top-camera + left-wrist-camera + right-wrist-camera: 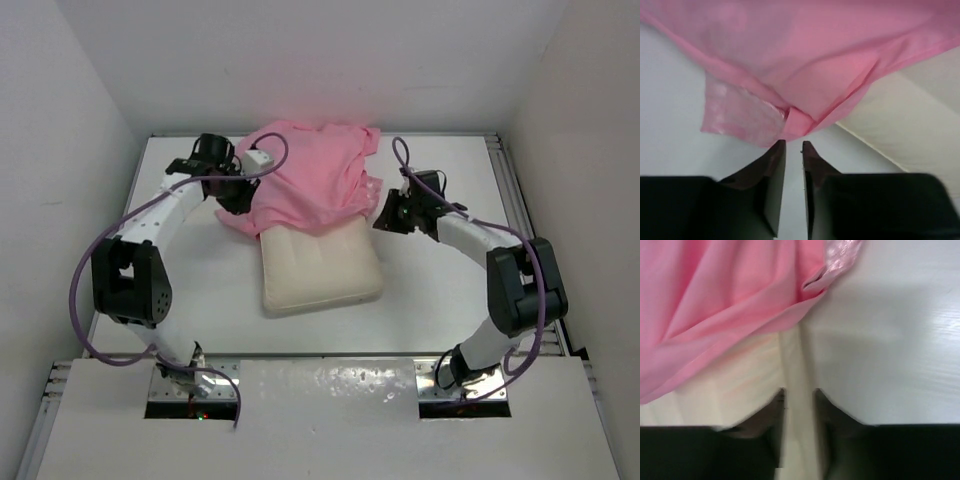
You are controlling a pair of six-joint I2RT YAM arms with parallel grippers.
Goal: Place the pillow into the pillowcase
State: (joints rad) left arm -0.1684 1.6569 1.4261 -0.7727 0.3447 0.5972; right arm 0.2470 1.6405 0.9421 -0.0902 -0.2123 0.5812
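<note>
- a white table (450, 300) is walled in; the pillow (320, 272) is laid mid-table, its far end covered by the pillowcase (310, 175), bunched toward the far edge.
- the left gripper (793, 145) is narrowly parted and empty, just short of the pink hem.
- the right gripper (799, 392) is held open over the pillow's right edge.
- if both layers are pinched, the opening could be dragged shut.

Pillowcase (310, 170) over far end of pillow (320, 270), between left gripper (238, 197) and right gripper (384, 216)
</note>
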